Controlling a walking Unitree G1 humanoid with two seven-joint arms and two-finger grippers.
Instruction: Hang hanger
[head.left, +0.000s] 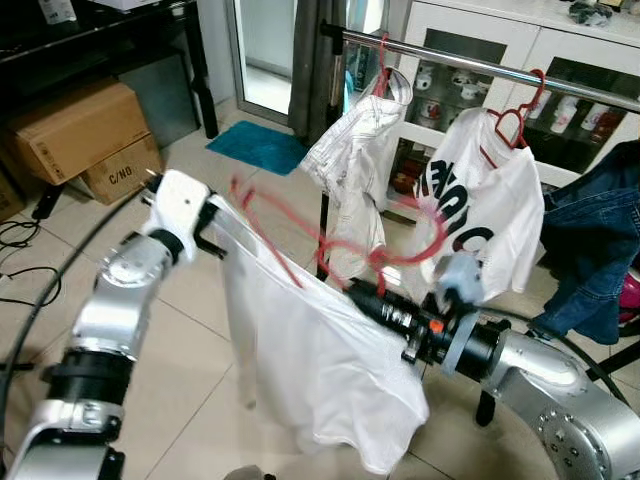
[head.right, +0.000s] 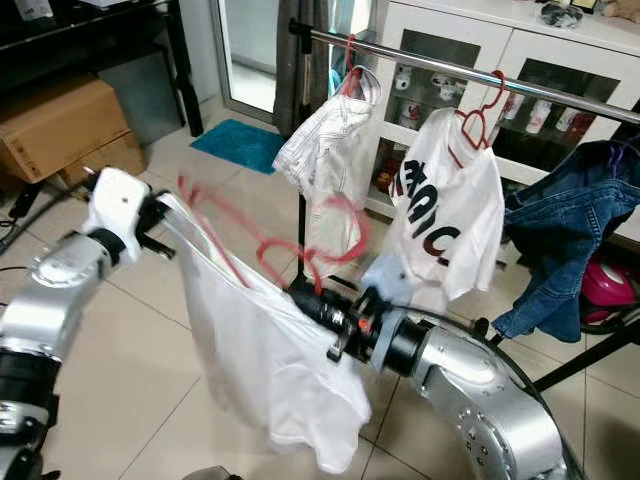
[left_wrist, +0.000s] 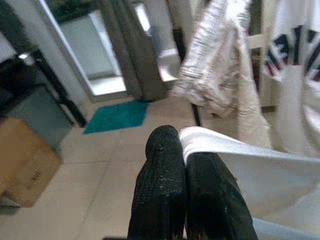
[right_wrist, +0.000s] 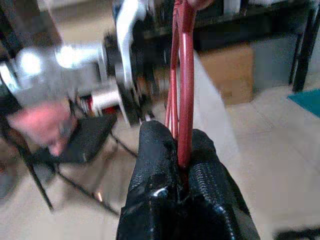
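A red hanger (head.left: 300, 225), blurred by motion, is threaded into a white shirt (head.left: 310, 370) that hangs between my two arms over the tiled floor. My right gripper (head.left: 365, 295) is shut on the hanger's red wire (right_wrist: 184, 75), which runs up between its black fingers (right_wrist: 160, 150). My left gripper (head.left: 212, 238) holds the shirt's upper left edge, and its fingers (left_wrist: 162, 160) are shut on the white cloth (left_wrist: 235, 150). The metal clothes rail (head.left: 470, 62) crosses behind and above the shirt.
On the rail hang a pale patterned shirt (head.left: 360, 140), a white printed T-shirt (head.left: 490, 190) on a red hanger, and blue jeans (head.left: 590, 240). A white glass-door cabinet (head.left: 470, 30) stands behind. Cardboard boxes (head.left: 85, 135) and a teal mat (head.left: 258, 146) lie to the left.
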